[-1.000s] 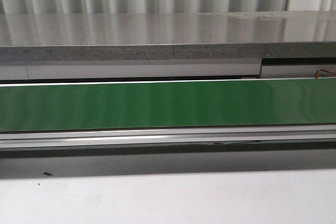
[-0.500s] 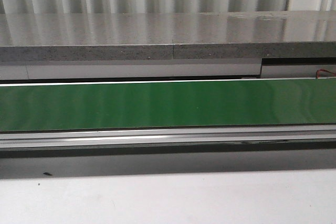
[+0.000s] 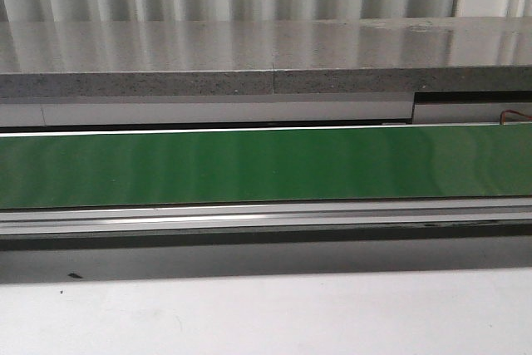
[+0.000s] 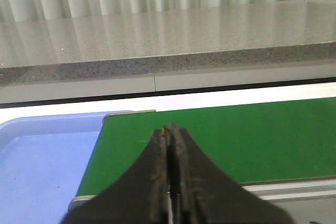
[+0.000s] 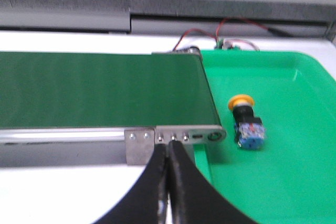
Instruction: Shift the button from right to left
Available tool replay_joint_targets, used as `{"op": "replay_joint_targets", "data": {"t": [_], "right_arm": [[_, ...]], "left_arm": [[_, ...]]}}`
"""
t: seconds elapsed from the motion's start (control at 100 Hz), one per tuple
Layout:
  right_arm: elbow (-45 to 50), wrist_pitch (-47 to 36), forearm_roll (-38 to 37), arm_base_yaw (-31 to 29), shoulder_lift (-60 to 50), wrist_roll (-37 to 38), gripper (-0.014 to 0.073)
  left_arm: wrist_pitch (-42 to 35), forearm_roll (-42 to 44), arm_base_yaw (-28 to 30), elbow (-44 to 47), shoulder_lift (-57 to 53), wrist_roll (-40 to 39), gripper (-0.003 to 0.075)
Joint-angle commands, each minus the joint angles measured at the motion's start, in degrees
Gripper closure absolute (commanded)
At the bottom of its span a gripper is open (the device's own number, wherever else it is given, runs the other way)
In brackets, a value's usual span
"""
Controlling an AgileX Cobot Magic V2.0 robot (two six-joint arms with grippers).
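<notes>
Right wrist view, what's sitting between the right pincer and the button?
Only the metal end bracket of the green belt and bare floor of the green tray. The right pincer is shut and empty; the button lies on its side.

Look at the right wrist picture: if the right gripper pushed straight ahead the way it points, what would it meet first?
Probably the conveyor's metal end bracket, right beyond the shut right gripper. The button lies off to the side in the green tray, out of that line. Height is unclear.

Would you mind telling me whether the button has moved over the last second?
Cannot tell. The button shows only in the right wrist view, lying in the green tray; the earlier pictures, all front view, never show it.
</notes>
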Motion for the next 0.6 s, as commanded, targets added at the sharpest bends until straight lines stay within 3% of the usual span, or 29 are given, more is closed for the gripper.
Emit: {"op": "replay_joint_targets", "data": {"t": [0.0,0.23,0.59], "right_arm": [[-6.69,1.51,-0.74,-0.24,4.27,-0.02,0.0662],[-17.62,12.88,-0.81,-0.24,14.92,-0.02,0.0662],[-26.46,20.60,-0.75,-0.24,32.39,-0.02,0.0643]], "left_arm": [[-4.38,0.06,-0.19,2.18,-1.75,-0.67,0.0741],[-4.38,0.06,-0.19,2.18,-1.75,-0.67,0.0741],[-4.38,0.06,-0.19,2.18,-1.75,-0.67,0.0741]]}}
